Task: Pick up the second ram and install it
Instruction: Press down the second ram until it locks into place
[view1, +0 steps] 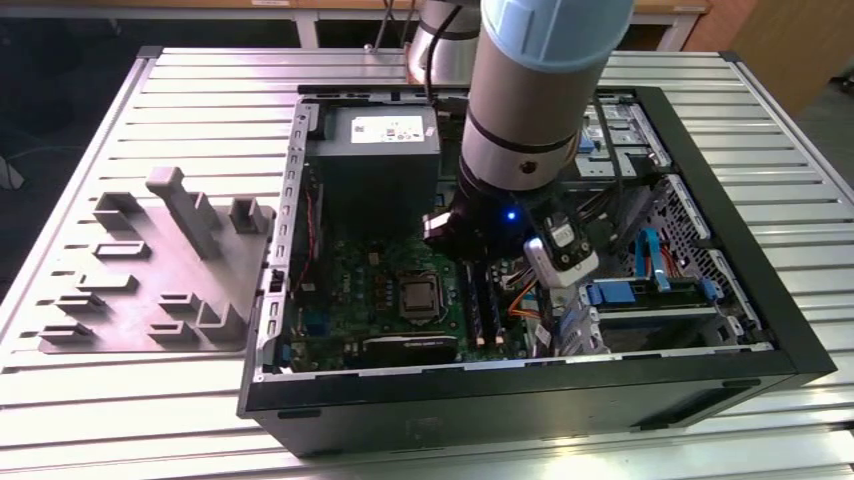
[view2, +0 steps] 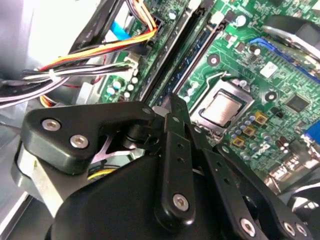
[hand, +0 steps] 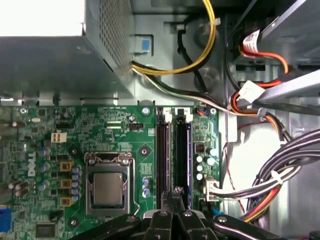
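Green circuit board, the motherboard (hand: 125, 150), lies flat in the bottom of an open black computer case (view1: 747, 300) that sits on a ribbed metal table (view1: 200, 100). A grey power-supply box (view1: 380, 150) fills the far corner of the case, toward the table's back edge. Near the table's edge on the exterior view's left stands a grey plastic fixture (view1: 154, 270) with upright blocks.

The robot arm (view1: 541, 90) reaches down into the middle of the case, and its black gripper (hand: 174, 212) hangs low over the memory slots beside the silver processor socket (hand: 107, 187). In both wrist views the fingers (view2: 175, 145) are drawn close together.

The second ram (hand: 181, 160), a long thin strip, stands on edge in one of the black slot rails (hand: 162, 160), running under the gripper toward the power-supply side of the board. Its middle sits right under the fingertips, directly in line with them. Whether the fingers grip it or merely press on it cannot be told, since the tips cover the spot.

Bundles of coloured cables (hand: 270, 175) run along the case wall beside the slots, and a yellow cable (hand: 210, 45) loops near the power supply. A blue connector (view1: 617, 292) shows by the drive bay.
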